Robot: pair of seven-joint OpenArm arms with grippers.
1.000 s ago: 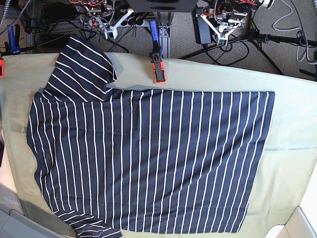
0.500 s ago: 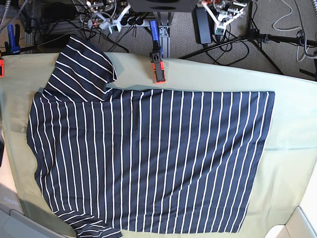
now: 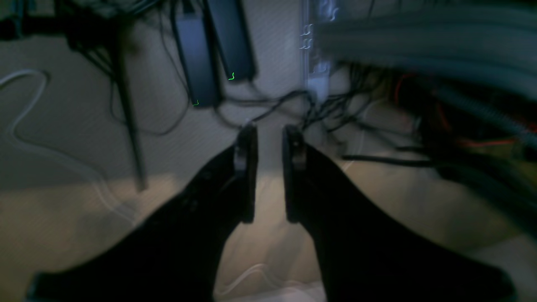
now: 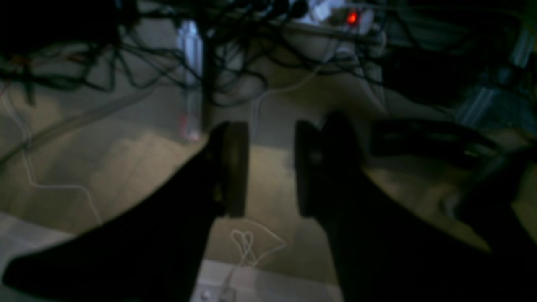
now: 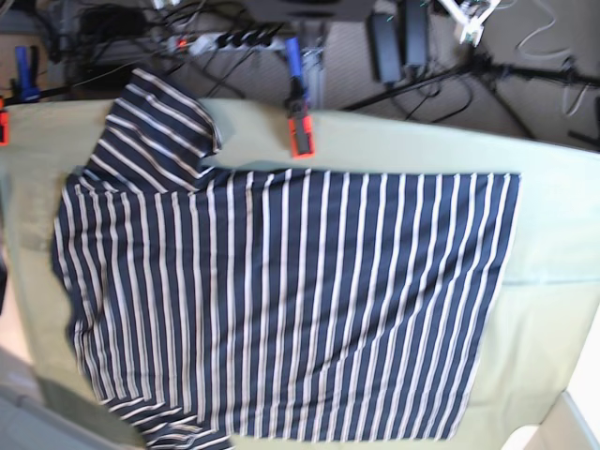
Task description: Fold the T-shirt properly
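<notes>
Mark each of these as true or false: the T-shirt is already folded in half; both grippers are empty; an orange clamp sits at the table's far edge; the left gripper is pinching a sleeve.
1. The T-shirt is folded in half. False: it lies spread flat on the green cloth, one sleeve out at the far corner.
2. Both grippers are empty. True: the left gripper and right gripper show open jaws with nothing between them.
3. An orange clamp sits at the far edge. True.
4. The left gripper pinches a sleeve. False: it hangs over the floor and cables.
</notes>
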